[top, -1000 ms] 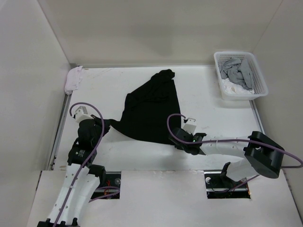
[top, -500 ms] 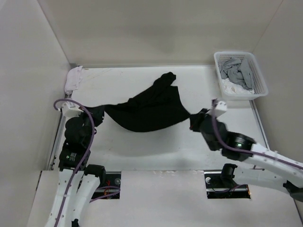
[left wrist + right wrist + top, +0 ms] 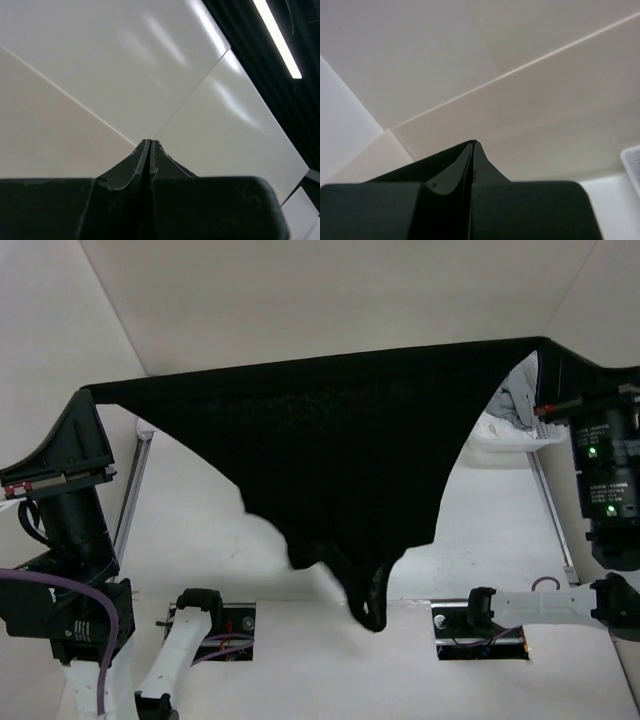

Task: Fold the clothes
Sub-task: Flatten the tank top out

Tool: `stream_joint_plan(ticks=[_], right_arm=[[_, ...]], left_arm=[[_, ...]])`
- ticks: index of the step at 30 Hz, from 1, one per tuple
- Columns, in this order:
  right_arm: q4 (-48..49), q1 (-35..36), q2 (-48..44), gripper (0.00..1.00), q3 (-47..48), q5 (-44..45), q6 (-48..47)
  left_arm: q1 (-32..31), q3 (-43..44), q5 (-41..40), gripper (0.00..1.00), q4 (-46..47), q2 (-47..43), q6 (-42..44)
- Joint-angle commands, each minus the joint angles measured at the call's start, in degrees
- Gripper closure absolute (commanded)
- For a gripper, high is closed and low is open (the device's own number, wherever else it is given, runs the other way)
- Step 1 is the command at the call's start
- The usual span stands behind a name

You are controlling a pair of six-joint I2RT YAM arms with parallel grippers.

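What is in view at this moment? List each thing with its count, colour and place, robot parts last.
black garment: one, black, in the air, stretched wide between the two arms and hanging to a point over the table's near edge.
table: one, white, under the garment.
basket: one, white, far right of the table, mostly hidden by the garment and the right arm.
clothes in basket: count unclear, grey and white, only a sliver showing.
cable: one, purple, along the left arm.
left arm: one, black and white, left side; jaws shut on the garment's left corner.
right arm: one, black and white, right side; jaws shut on the garment's right corner.
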Motion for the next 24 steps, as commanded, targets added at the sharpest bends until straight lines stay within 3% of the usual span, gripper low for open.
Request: stream_joint_plan(ticks=[1,4,8,13,17,21,24], right_arm=[[5.15,-5.63,5.71,1.00,3.89,-4.25,-11.63],[-0.46,-13.81,10.02,1.00,6.36,-9.00,-5.31],[-10.75,-27.16,15.12,1.00,4.36,-19.45,12.50],[-14.81,-42.64,25.03,1.00,2.14,-35.18,29.32],[-16.38,-48.98,35.58,1.00,10.11,-40.03,31.89],[-22.97,-52.24,44.64,1.00,26.71,-43.11,31.98],[-27.80,-53.47,49.83,1.00,39.81,-44.87,31.63]], left_arm=[[2.05,1.31,-1.35,1.00,2.16,6.06,1.15],[2.14,0.00,-0.83,1.00,4.35,9.75,1.42],[0.74,-9.12,-1.35,1.00,7.86,14.32,0.80],[3.01,-16.27,-1.53,1.00,13.58,23.89,-0.77],[3.63,-9.34,1.46,1.00,14.64,34.79,-2.54],[3.11,1.37,1.02,1.00,13.42,42.01,-1.57],[3.28,6.40,0.76,1.00,12.09,42.11,-0.26]])
